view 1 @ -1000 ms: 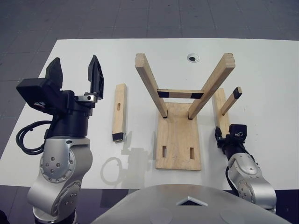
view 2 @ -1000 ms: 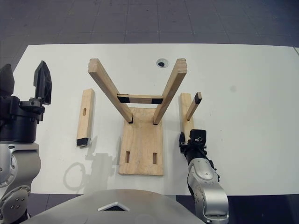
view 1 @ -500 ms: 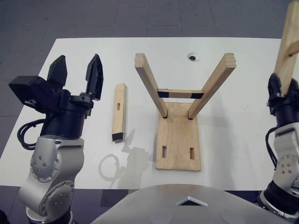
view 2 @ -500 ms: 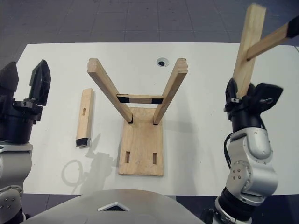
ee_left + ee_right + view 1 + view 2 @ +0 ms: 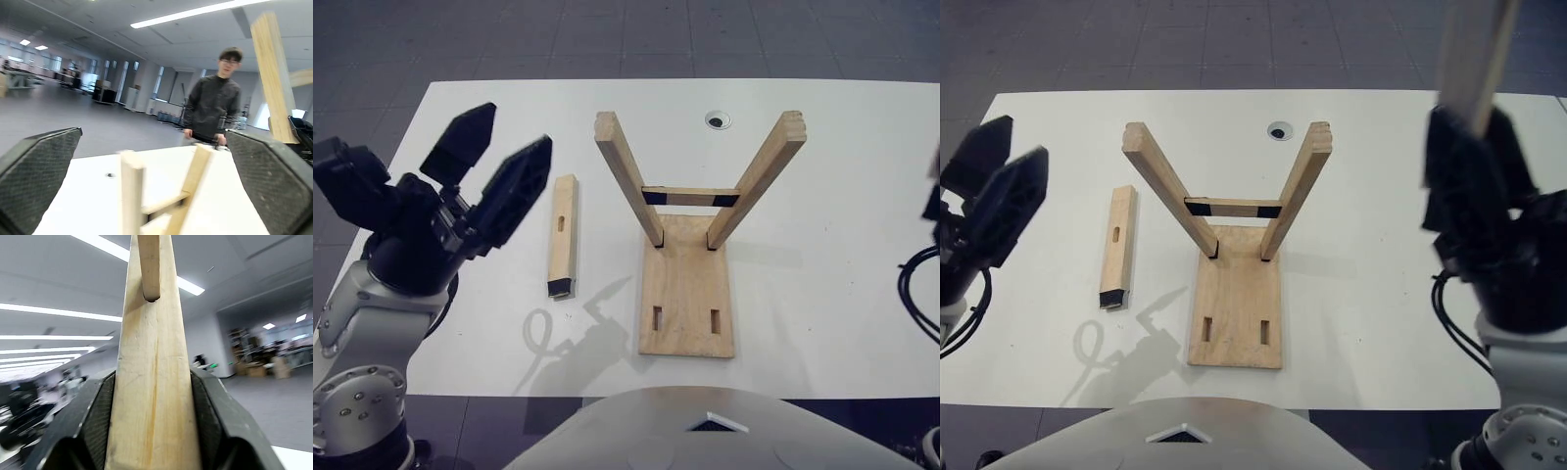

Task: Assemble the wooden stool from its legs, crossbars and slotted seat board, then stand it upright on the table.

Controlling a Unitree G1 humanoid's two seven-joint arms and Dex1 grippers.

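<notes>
A: Start at the right gripper (image 5: 1474,117). Closed on what?

B: Clamped on the flat faces of a leg (image 5: 1474,49), gripped low, leg upright and high above the right side of the tabletop (image 5: 822,245). Short crossbar (image 5: 149,264) plugged into that leg's face further up.

A: And the left gripper (image 5: 509,132)?

B: Spread wide, holding nothing, hanging over the left of the tabletop, near the loose leg (image 5: 562,235) lying flat there.

A: Then the stool?

B: Flat in the middle, the seat board (image 5: 685,294), with two standing legs (image 5: 628,176) in its far slots, splayed apart toward the top and tied by a dark-tipped crossbar (image 5: 690,196). Both near slots (image 5: 658,316) open.

A: So probably the right near slot (image 5: 715,318) for the held leg?

B: Seems so, judging by side. Swing the leg down and over, tenon end lowest; cannot tell here how that end looks, hidden in the gripper. Match the splay of the standing legs rather than going in plumb. Hover square over the slot, then press along the leg's own line, no twisting. Keep the short crossbar aimed across toward the other near slot, ready for the loose leg's mortise. Stay clear of the standing legs: likely to lever out of the board under a sideways knock. Bring the left gripper in to pin the board's near edge against sliding.
</notes>
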